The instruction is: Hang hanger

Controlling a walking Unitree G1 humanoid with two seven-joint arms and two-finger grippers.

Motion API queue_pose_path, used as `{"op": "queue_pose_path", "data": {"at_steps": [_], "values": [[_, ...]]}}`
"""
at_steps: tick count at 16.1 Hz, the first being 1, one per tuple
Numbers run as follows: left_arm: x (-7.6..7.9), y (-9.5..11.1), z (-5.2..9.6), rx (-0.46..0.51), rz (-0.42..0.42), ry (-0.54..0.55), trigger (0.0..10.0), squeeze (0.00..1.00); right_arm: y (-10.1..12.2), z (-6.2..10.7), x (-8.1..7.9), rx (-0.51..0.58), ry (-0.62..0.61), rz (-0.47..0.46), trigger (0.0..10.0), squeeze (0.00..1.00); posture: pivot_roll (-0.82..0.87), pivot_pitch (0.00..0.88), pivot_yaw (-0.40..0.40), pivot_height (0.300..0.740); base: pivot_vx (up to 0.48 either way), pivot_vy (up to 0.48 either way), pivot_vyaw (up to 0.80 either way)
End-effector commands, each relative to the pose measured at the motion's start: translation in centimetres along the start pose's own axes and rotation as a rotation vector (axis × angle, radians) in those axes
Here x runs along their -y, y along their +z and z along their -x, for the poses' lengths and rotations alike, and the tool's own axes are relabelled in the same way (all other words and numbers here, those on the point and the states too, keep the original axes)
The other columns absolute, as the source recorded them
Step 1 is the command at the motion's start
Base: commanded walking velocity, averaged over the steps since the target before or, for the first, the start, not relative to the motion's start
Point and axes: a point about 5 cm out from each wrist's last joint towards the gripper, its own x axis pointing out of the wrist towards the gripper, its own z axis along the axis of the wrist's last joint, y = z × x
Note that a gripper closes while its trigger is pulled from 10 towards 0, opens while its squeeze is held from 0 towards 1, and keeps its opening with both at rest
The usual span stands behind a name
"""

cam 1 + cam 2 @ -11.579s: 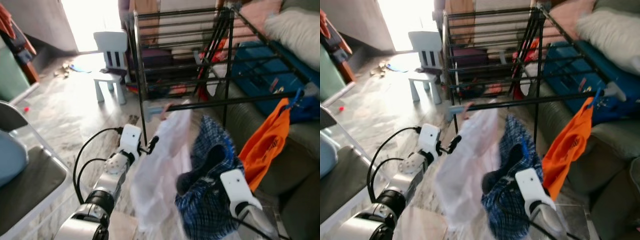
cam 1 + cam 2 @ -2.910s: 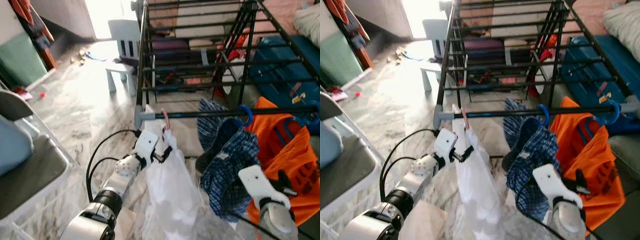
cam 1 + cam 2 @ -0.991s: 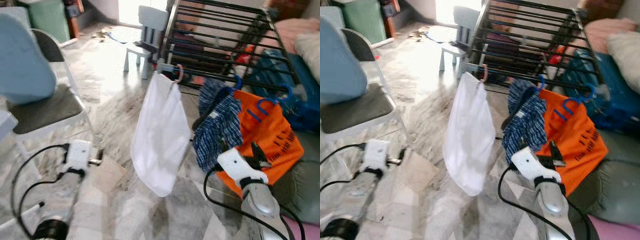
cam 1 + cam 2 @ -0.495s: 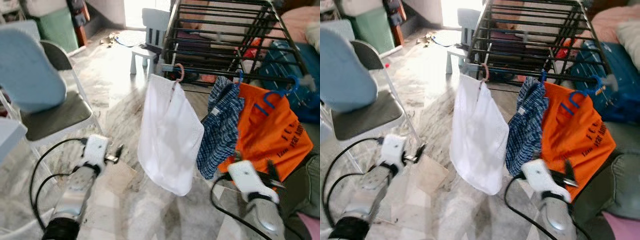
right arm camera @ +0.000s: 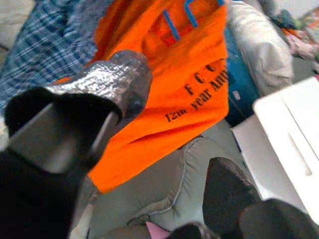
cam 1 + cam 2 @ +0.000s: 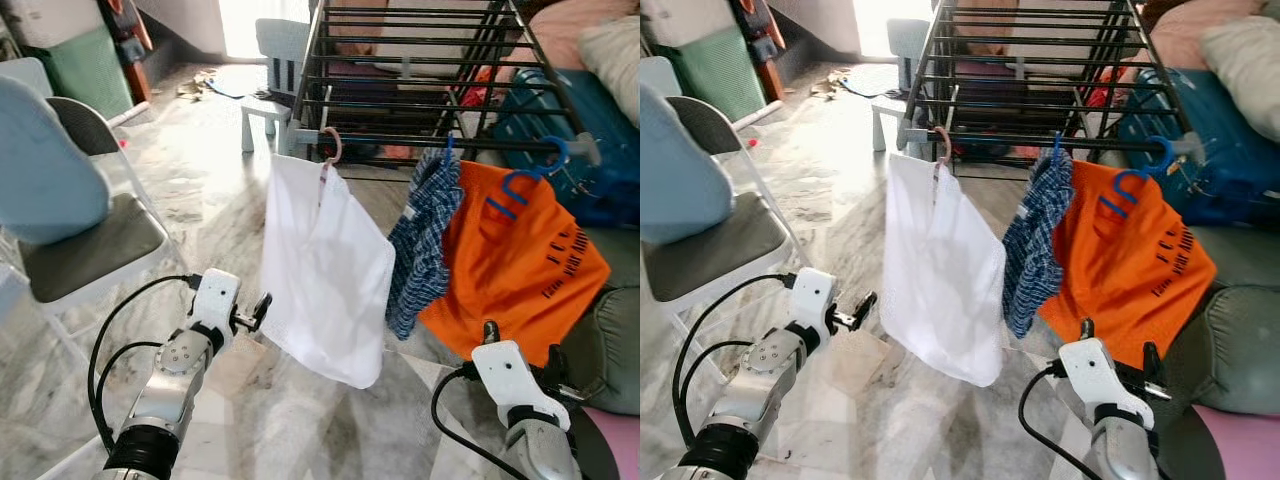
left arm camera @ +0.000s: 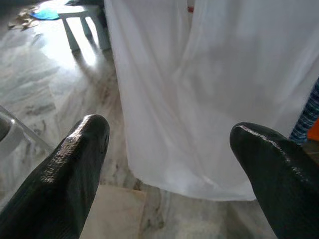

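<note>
Three garments hang from the front bar (image 6: 430, 143) of the black drying rack (image 6: 400, 60). A white garment (image 6: 325, 270) is on a pink hanger (image 6: 331, 147). A blue plaid garment (image 6: 425, 240) and an orange shirt (image 6: 510, 260) are on blue hangers (image 6: 530, 180). My left gripper (image 6: 262, 308) is open and low, just left of the white garment's lower edge; the left wrist view shows that cloth (image 7: 199, 89) between its spread fingers (image 7: 75, 169). My right gripper (image 6: 1118, 340) is open and empty below the orange shirt (image 5: 164, 89).
A folding chair (image 6: 90, 240) with a blue cushion stands at the left. A small white chair (image 6: 275, 60) and a green bin (image 6: 85, 70) are further back. A grey-green sofa (image 6: 610, 340) and blue bag (image 6: 590, 140) are at the right. A beige tile is set in the marble floor.
Earlier the white garment already hung from the bar and my right gripper was at the plaid one; these now hang free. Since half a second ago the view shifted and my left gripper edged nearer the white garment.
</note>
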Motion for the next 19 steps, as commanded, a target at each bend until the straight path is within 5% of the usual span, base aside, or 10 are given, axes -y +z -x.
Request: {"op": "queue_pose_path", "data": {"at_steps": [1,4,9,19], "values": [[-0.4,-0.9,0.3,-0.032,0.014,0.031,10.0,0.00,0.0,-0.2,-0.2,-0.016,0.029,0.002,10.0,0.00,0.05,0.000,-0.026,0.740,0.000,0.000,0.00],[-1.8,-1.8,0.9,-0.071,0.042,0.126,10.0,0.00,0.6,-0.1,-1.5,-0.003,0.156,0.042,10.0,0.00,0.06,0.000,-0.049,0.740,0.000,0.000,0.00],[-1.9,-2.9,2.5,-0.084,0.056,0.162,10.0,0.00,1.4,-0.5,-2.2,0.012,0.224,0.066,10.0,0.00,0.09,0.000,-0.087,0.740,0.000,0.000,0.00],[-2.0,-2.4,2.3,-0.080,0.032,0.147,10.0,0.00,1.5,-0.7,-2.3,0.006,0.196,0.042,10.0,0.00,0.08,0.000,-0.065,0.740,0.000,0.000,0.00]]}}
